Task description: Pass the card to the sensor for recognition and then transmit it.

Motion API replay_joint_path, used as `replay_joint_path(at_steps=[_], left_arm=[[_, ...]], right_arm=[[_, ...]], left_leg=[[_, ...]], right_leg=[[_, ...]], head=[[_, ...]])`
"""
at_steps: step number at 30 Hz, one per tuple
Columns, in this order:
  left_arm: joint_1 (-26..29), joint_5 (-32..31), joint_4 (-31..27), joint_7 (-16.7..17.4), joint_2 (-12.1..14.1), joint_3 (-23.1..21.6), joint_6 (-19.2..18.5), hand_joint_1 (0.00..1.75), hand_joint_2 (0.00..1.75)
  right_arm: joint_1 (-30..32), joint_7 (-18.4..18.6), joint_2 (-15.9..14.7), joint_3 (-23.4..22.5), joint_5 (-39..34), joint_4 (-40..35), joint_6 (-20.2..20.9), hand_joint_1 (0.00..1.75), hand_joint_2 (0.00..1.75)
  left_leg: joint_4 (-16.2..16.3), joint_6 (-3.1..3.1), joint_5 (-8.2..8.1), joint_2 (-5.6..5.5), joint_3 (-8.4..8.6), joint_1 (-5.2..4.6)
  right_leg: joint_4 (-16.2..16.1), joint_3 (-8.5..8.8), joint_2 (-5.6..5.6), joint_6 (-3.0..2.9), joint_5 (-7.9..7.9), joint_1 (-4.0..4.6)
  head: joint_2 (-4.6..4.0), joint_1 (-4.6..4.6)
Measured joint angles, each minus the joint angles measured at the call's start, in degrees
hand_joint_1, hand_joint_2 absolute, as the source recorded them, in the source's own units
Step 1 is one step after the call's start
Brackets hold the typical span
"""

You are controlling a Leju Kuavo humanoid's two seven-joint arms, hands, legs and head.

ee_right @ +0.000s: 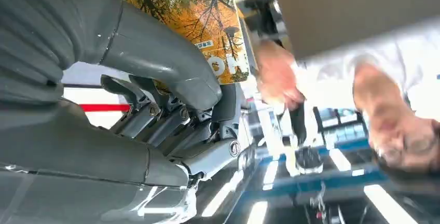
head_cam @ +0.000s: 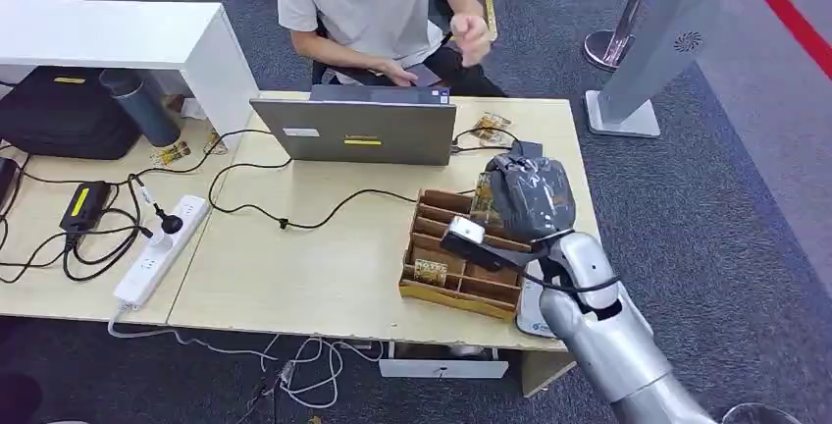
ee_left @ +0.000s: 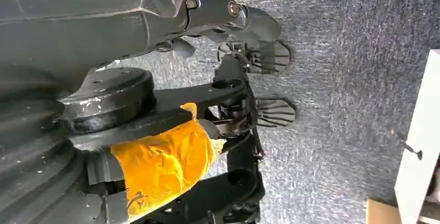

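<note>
**Right robot hand holds the card above the wooden rack**

Your right robot hand (head_cam: 530,196) is raised over the right side of the tabletop (head_cam: 324,267), above the far end of the wooden rack (head_cam: 461,257). It is grasping the card (ee_right: 200,16): in the right wrist view you see the thick thumb (ee_right: 171,68) pressed across the card's face, which carries an autumn tree picture in orange and yellow. In the head view only a sliver of the card (head_cam: 484,198) peeks out on the left of the hand.

The rack sits near the tabletop's front right corner, and another small card (head_cam: 430,270) stands in one of its front slots. A flat white device (head_cam: 531,311) lies at the front right edge, partly under your forearm.

Across the tabletop's far edge you have a grey laptop (head_cam: 355,132), with a person in a light shirt (head_cam: 368,2) seated behind it, one hand lifted. A white power strip (head_cam: 162,250) and black cables lie on the left side.

Your left robot hand (ee_left: 155,167) hangs down over the carpet (ee_left: 353,53); you can tell from the left wrist view that it is released.
</note>
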Motion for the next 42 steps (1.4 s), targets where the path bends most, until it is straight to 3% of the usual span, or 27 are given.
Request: replay_joint_path(at_steps=[2, 11, 15, 22, 23, 34, 37, 39, 42], left_arm=[[-0.2, -0.9, 0.0, 0.5, -0.1, -0.5, 0.0, 0.0, 1.75], [-2.1, -4.7, 0.0, 2.4, -2.2, -3.1, 0.4, 0.0, 1.75], [-2.3, -5.4, 0.0, 2.7, -3.1, -4.3, 0.5, 0.0, 1.75], [-2.9, -5.4, 0.0, 2.7, -4.0, -4.8, 0.5, 0.0, 1.75], [-2.9, -5.4, 0.0, 2.7, -4.2, -4.8, 0.5, 0.0, 1.75], [-2.9, -4.6, 0.0, 1.4, -4.9, -4.8, -0.7, 0.0, 1.75], [-2.9, -4.6, 0.0, 1.6, -4.9, -4.8, -0.7, 0.0, 1.75], [-2.9, -4.6, 0.0, 1.8, -4.8, -4.8, -0.7, 0.0, 1.75], [-2.9, -4.5, 0.0, 2.4, -4.7, -4.8, -0.7, 0.0, 1.75]], right_arm=[[-3.2, 2.1, 1.3, 0.0, 2.7, 1.1, -1.3, 1.75, 1.75], [-16.9, 11.3, 7.7, -0.8, 17.6, 15.0, -13.8, 1.75, 1.75], [-20.2, 14.3, 9.9, -2.1, 20.2, 20.7, -14.6, 1.75, 1.75], [-21.4, 15.8, 11.1, -3.8, 23.7, 24.4, -14.9, 1.75, 1.75], [-21.3, 15.8, 11.1, -4.1, 24.1, 24.7, -14.9, 0.0, 1.75], [-20.5, 15.8, 11.0, -7.5, 27.6, 26.8, -14.9, 0.0, 1.75], [-20.6, 17.7, 10.2, -8.6, 29.7, 27.5, -14.9, 0.0, 1.75], [-21.2, 23.0, 8.6, -8.1, 29.8, 28.6, -14.9, 0.0, 1.75], [-23.7, 32.1, 4.7, -3.9, 29.8, 32.3, -14.8, 0.0, 1.75]], left_leg=[[0.0, 0.0, 0.0, 0.03, 0.0, 0.0], [0.0, -0.01, 0.04, 0.01, 0.0, 0.01], [0.0, -0.01, 0.04, 0.01, 0.0, 0.01], [0.0, -0.01, 0.03, -0.01, -0.01, 0.01], [0.0, -0.01, 0.03, -0.01, -0.02, 0.0], [0.0, 0.0, 0.03, 0.01, -0.03, -0.01], [0.0, 0.0, 0.03, -0.01, -0.03, -0.01], [0.0, 0.0, 0.03, -0.03, -0.05, -0.01], [0.1, 0.0, 0.03, -0.05, -0.07, -0.01]], right_leg=[[0.0, -0.01, 0.03, 0.0, 0.0, 0.0], [0.0, -0.01, 0.01, -0.01, 0.02, 0.0], [0.0, -0.01, 0.01, -0.01, 0.02, -0.01], [0.0, -0.02, 0.0, -0.01, 0.02, -0.01], [0.0, -0.01, 0.0, -0.01, 0.02, -0.01], [0.0, -0.08, 0.02, -0.01, 0.01, 0.0], [0.0, -0.07, 0.0, 0.0, 0.02, 0.0], [0.0, -0.07, -0.02, 0.0, 0.02, -0.01], [0.0, -0.05, -0.04, 0.0, 0.03, -0.01]], head=[[0.0, 0.0], [0.0, 0.0], [0.0, -0.02], [0.0, 0.0], [0.0, -0.02], [0.0, -0.02], [0.0, 0.0], [0.0, -0.02], [0.0, 0.0]])
